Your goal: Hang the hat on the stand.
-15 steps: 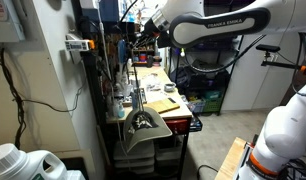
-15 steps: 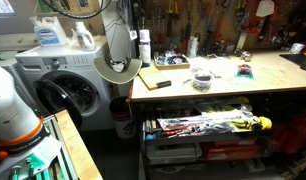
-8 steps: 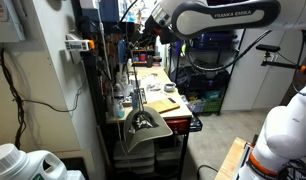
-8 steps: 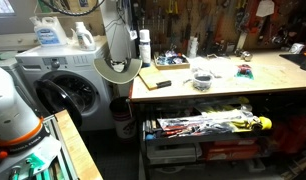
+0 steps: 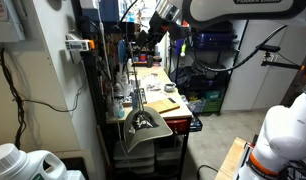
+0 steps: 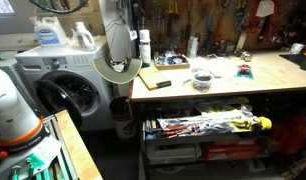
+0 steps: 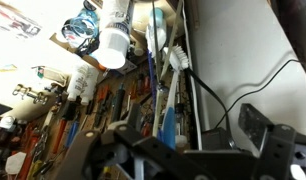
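The olive-tan hat (image 5: 143, 124) hangs with its dark inside showing on the thin upright stand (image 5: 140, 98) at the near end of the workbench. In an exterior view the hat (image 6: 118, 68) also shows at the bench's left end. My gripper (image 5: 151, 29) is high above the bench, well clear of the hat. In the wrist view my gripper (image 7: 180, 158) points at the tool wall. Its dark fingers (image 7: 280, 150) stand wide apart, open, with nothing between them. The hat is out of the wrist view.
A cluttered workbench (image 6: 228, 88) runs along the tool wall, with a shelf of tools (image 6: 203, 126) underneath. A washing machine (image 6: 63, 92) with bottles on it stands beside the hat. A white machine body (image 5: 285, 135) fills the near corner.
The arm has swung sideways, its white forearm now leaving the top of the frame. The hat has stayed in place on the stand.
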`<state>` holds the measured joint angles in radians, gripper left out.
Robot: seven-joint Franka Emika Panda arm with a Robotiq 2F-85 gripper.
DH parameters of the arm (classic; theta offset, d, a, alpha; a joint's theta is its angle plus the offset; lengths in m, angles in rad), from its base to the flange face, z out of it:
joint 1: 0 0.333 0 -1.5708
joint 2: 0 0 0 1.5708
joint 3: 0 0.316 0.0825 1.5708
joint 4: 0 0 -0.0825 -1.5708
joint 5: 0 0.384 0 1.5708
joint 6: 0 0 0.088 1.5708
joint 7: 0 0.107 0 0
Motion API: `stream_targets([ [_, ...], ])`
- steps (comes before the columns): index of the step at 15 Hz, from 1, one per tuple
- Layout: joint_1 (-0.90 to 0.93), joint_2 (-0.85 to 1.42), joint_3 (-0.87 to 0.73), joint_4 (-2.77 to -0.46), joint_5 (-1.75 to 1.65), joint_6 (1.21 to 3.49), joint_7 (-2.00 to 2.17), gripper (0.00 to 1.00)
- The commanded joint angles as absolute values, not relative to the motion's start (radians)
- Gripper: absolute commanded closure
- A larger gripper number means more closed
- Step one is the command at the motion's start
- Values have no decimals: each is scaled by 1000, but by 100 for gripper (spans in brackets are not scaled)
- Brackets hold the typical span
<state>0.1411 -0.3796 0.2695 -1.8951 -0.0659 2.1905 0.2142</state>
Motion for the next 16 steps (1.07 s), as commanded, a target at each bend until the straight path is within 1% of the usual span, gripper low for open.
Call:
stream_targets([
  [1, 172, -462, 264, -1986, -3, 2195, 243, 0],
  [3, 178, -498, 270, -2037, 8, 2205, 253, 0],
  [8, 150, -571, 287, -2116, 7, 2067, 389, 0],
  [12, 126, -571, 298, -2090, -1, 1837, 471, 0],
  [16, 109, -558, 318, -2045, -27, 1680, 516, 0],
])
